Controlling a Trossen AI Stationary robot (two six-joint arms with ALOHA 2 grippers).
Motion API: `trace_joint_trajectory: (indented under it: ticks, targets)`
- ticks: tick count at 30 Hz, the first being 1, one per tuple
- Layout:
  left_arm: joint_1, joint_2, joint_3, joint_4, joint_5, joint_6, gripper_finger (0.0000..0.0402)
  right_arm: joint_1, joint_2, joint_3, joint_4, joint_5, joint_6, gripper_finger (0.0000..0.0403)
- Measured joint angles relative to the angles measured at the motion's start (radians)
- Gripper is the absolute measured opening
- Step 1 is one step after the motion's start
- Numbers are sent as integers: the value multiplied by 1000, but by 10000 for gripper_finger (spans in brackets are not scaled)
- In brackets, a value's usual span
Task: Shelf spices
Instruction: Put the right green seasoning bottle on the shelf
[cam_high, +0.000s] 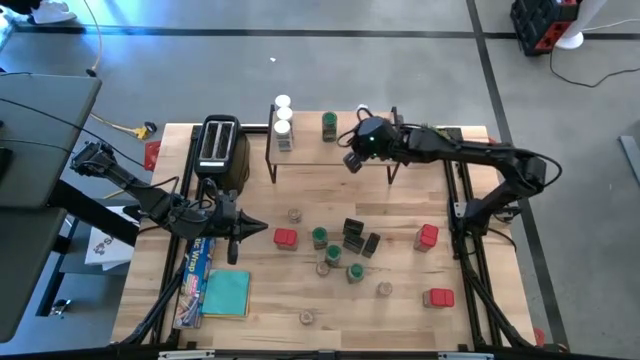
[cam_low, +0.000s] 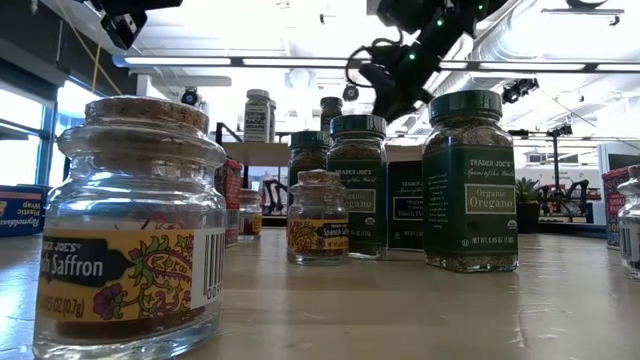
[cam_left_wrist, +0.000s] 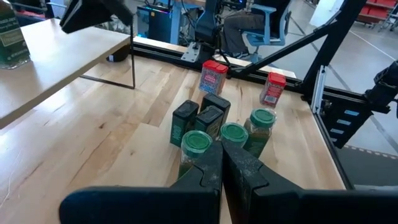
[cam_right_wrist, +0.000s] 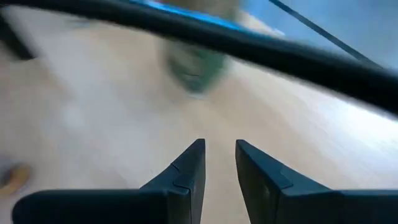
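The shelf (cam_high: 345, 150) stands at the table's far middle. On its wooden top are three white-lidded jars (cam_high: 283, 120) and one green-lidded jar (cam_high: 329, 125). My right gripper (cam_high: 351, 162) hovers over the shelf top, just right of the green-lidded jar (cam_right_wrist: 196, 65); its fingers (cam_right_wrist: 219, 144) stand slightly open with nothing between them. My left gripper (cam_high: 255, 228) is shut (cam_left_wrist: 222, 146) above the table's left middle and holds nothing. More spices stand on the table: green-lidded jars (cam_left_wrist: 234, 134), black boxes (cam_left_wrist: 205, 115), red tins (cam_left_wrist: 213, 76) and small clear jars (cam_high: 295, 215).
A black toaster (cam_high: 220, 150) stands left of the shelf. A long blue plastic wrap box (cam_high: 195, 270) and a teal cloth (cam_high: 227, 292) lie at the near left. Red tins (cam_high: 427, 236) (cam_high: 438, 297) stand toward the right edge. Small jars (cam_high: 307, 318) stand near the front.
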Motion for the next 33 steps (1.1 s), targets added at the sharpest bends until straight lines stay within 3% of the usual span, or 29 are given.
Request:
trace_joint_trajectory:
  ticks: [7,11,17,24,33]
  targets:
    - [0,0,0,0,-1,1,1,-13,24,-70,57,1,96,81]
    - [0,0,0,-1,-8,0,1,-8,24,-163,255,155,167,73]
    - [0,0,0,-1,-21,1,1,-12,54,-237,522,149,204,44]
    - [0,0,0,0,-22,9,1,-12,183,-107,540,109,186,3]
    - [0,0,0,3,-23,9,1,-12,285,29,536,93,193,0]
